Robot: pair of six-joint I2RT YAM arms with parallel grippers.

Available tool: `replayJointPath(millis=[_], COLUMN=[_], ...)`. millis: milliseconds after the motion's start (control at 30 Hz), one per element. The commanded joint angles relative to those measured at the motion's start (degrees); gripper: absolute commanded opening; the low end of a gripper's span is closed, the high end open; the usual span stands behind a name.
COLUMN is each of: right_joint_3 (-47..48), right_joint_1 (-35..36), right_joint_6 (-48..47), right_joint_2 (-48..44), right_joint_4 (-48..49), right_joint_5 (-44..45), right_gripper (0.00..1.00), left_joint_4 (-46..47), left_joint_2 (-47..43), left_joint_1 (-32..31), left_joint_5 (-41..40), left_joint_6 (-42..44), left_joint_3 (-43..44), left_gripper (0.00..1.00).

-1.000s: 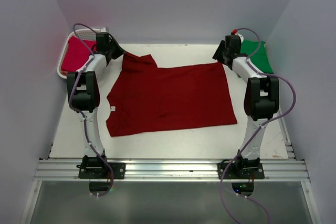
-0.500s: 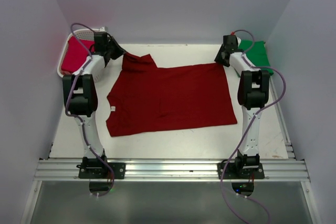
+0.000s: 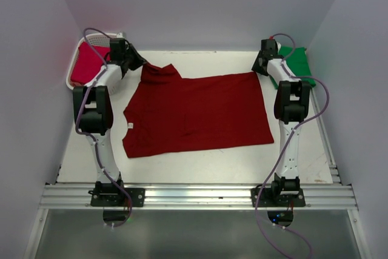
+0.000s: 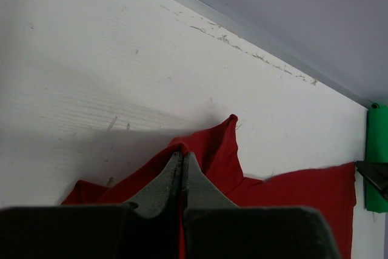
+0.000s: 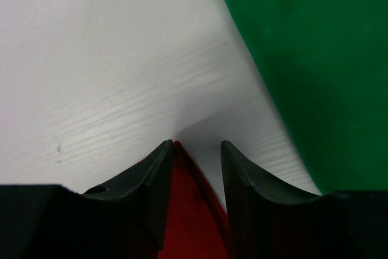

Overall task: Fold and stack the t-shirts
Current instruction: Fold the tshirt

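The dark maroon t-shirt (image 3: 197, 110) lies spread on the white table (image 3: 200, 165). My left gripper (image 3: 141, 63) is shut on its far left sleeve, seen in the left wrist view (image 4: 212, 150) with the fingers (image 4: 163, 186) pinching cloth. My right gripper (image 3: 259, 70) is partly shut at the shirt's far right corner; in the right wrist view the corner (image 5: 191, 210) sits between the fingers (image 5: 248, 180). The green t-shirt (image 3: 297, 63) lies folded at the far right, also in the right wrist view (image 5: 303, 53). The pinkish crimson t-shirt (image 3: 88, 62) lies in the basket.
A white lattice basket (image 3: 74, 65) stands at the far left corner. Grey walls enclose the table on three sides. A metal rail (image 3: 194, 195) runs along the near edge with both arm bases.
My right arm has stretched farther back, bringing its gripper down onto the maroon shirt's far right corner. The left gripper has stayed on the sleeve.
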Motion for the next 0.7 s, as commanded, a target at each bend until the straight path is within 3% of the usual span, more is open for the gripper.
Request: replayJointPath(millis=[0, 333, 633, 667], right_joint_3=[2.37, 1.49, 1.31, 1.66], right_joint_1=[-0.07, -0.07, -0.07, -0.07], right_joint_6=[-1.14, -0.44, 0.44, 0.61], right_joint_2=[1.11, -0.39, 0.57, 0.93], right_joint_4=[-1.93, 0.01, -2.27, -2.97], right_joint_5=[-2.16, -8.84, -9.03, -8.50], right_gripper=[0.41, 0.44, 0.31, 0.24], left_joint_4=[0.75, 0.93, 1.28, 1.37], left_joint_2=[-3.48, -3.04, -2.95, -2.95], left_joint_1=[-0.23, -0.23, -0.23, -0.31], left_joint_5=[0.66, 1.18, 1.18, 1.18], left_joint_6=[0.23, 0.23, 0.14, 0.14], left_joint_3=[0.25, 0.07, -0.28, -0.28], left_gripper=[0.00, 0.00, 0.00, 0.00])
